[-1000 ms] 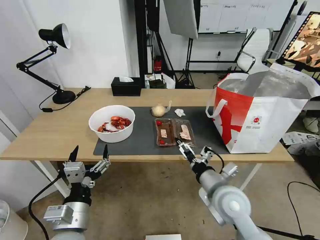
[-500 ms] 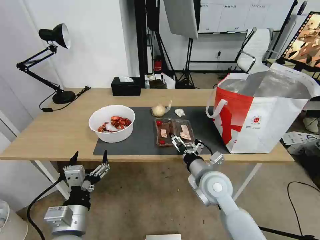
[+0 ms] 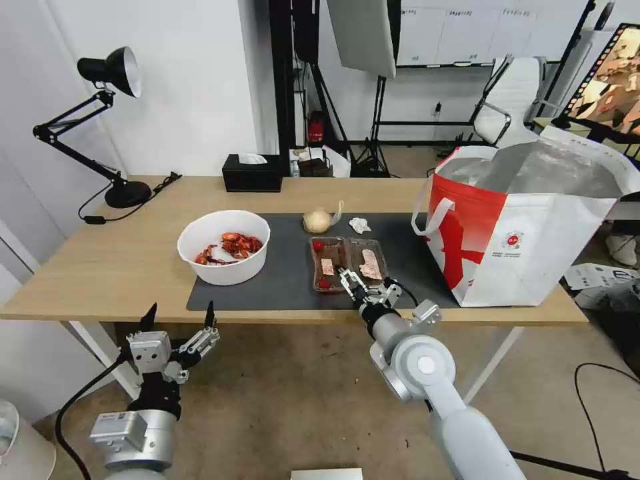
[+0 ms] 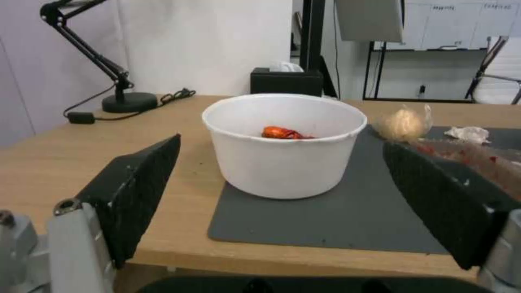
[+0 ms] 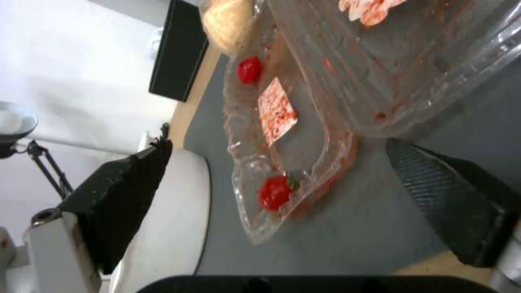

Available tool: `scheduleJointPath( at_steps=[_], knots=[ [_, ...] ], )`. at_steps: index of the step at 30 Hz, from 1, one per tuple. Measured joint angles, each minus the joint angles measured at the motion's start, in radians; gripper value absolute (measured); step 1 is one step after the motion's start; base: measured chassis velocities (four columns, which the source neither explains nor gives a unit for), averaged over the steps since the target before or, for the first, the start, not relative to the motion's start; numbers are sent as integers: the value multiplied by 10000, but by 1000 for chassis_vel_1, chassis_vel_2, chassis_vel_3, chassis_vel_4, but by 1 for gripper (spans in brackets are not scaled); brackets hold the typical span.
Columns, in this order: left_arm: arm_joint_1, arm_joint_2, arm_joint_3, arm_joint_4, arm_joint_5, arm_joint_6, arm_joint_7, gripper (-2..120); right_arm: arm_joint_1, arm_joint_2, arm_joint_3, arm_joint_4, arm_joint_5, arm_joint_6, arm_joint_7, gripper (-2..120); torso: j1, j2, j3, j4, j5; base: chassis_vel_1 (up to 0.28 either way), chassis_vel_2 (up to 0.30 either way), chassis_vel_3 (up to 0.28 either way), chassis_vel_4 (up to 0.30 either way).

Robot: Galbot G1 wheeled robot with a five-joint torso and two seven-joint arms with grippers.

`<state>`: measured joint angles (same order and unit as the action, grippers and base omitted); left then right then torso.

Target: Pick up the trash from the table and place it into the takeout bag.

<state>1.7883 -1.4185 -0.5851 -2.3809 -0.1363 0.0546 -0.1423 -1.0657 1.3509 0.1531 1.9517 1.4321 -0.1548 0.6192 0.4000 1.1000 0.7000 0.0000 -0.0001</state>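
Observation:
The clear two-part tray (image 3: 348, 263) with red scraps lies mid-mat on the table (image 3: 100, 267); up close it shows as the tray (image 5: 304, 134). My right gripper (image 3: 365, 283) is open at the tray's near edge, low over the dark mat (image 3: 280, 280). The white bowl of red shells (image 3: 223, 247) stands at the mat's left end. Behind the tray lie the beige knotted bag (image 3: 318, 220) and the crumpled tissue (image 3: 359, 225). The takeout bag (image 3: 527, 227) stands open at the right. My left gripper (image 3: 179, 313) hangs open just in front of the table's front edge, facing the bowl (image 4: 282, 146).
A black tissue box (image 3: 252, 173) sits at the table's far edge and a black desk lamp (image 3: 100, 120) at the far left corner. Bare wood lies left of the bowl. Stands, a chair and cables fill the room behind.
My right arm has moved a little left and down, keeping its open fingers at the tray's near edge. The left arm has hardly moved.

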Motion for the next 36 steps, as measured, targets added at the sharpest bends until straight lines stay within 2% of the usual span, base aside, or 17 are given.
scheduleJointPath(
  at_steps=[12, 22, 23, 30, 32, 36],
  knots=[
    [-28, 94, -8, 54, -35, -46, -19, 100, 207, 336, 5, -329, -156, 262, 16, 100, 0, 0, -1, 1, 1, 0, 0, 0, 0],
    [7, 98, -3, 141, -24, -342, -41, 100, 75, 253, -262, -259, -1837, 606, -603, 100, 0, 0, 1, 2, 2, 0, 0, 0, 0],
    [10, 112, -8, 157, -24, -361, -42, 100, 51, 194, -336, -246, -2403, 717, -774, 100, 1, 0, 1, 1, 2, 0, 0, 0, 0],
    [1, 112, -12, 191, -41, -382, -47, 100, 158, 15, -503, -333, -3168, 776, -1280, 100, 0, 0, 1, 0, 1, 0, 0, 0, 0],
    [1, 101, -13, 210, -42, -417, -48, 100, 263, -30, -569, -406, -3167, 709, -1437, 100, 0, 0, 1, 0, 1, 0, 0, 0, 0],
    [18, 87, -29, 239, -46, -571, -52, 100, 661, -35, -746, -615, -2601, -4, -1354, 100, 1, 0, 0, 0, 0, 0, 0, 0, 0]
  ],
)
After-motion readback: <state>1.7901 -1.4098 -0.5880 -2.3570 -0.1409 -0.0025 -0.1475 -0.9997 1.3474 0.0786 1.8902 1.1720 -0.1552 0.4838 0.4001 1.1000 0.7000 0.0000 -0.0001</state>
